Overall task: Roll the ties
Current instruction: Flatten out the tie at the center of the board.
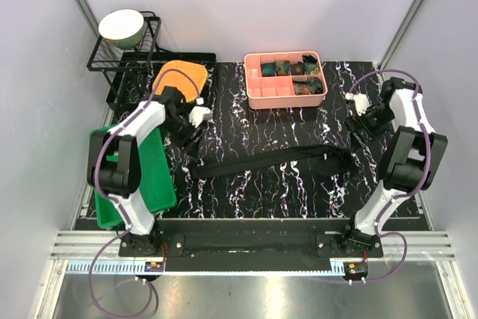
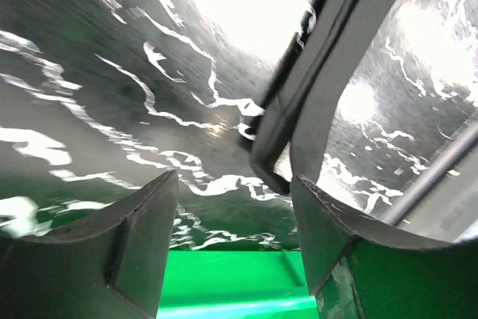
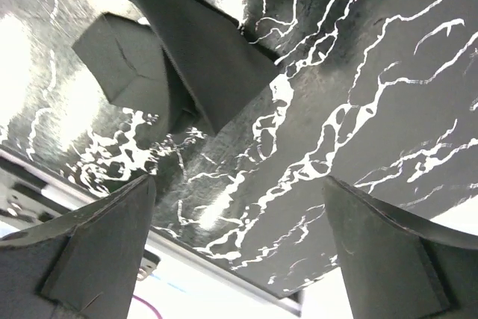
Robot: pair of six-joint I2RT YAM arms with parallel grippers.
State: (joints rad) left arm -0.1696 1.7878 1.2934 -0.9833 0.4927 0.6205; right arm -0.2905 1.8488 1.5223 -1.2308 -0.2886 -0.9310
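A long black tie point(image 1: 261, 160) lies flat across the black marbled mat, from the lower left to a folded bulge at the right. My left gripper point(image 1: 193, 135) is open and empty just above the tie's left end; in the left wrist view the gripper point(image 2: 233, 184) has that doubled-over end point(image 2: 299, 110) just beyond its fingertips. My right gripper point(image 1: 357, 120) is open and empty above the tie's right end; in the right wrist view the gripper point(image 3: 239, 184) has the pointed wide end point(image 3: 202, 65) ahead of it. Several rolled patterned ties point(image 1: 291, 69) sit in a pink box.
The pink compartment box point(image 1: 258, 95) stands at the back middle. A green tray point(image 1: 149, 184) lies at the left, also in the left wrist view point(image 2: 231, 282). An orange board point(image 1: 187, 74), a black wire rack point(image 1: 123, 61) and a bowl point(image 1: 122, 26) are back left.
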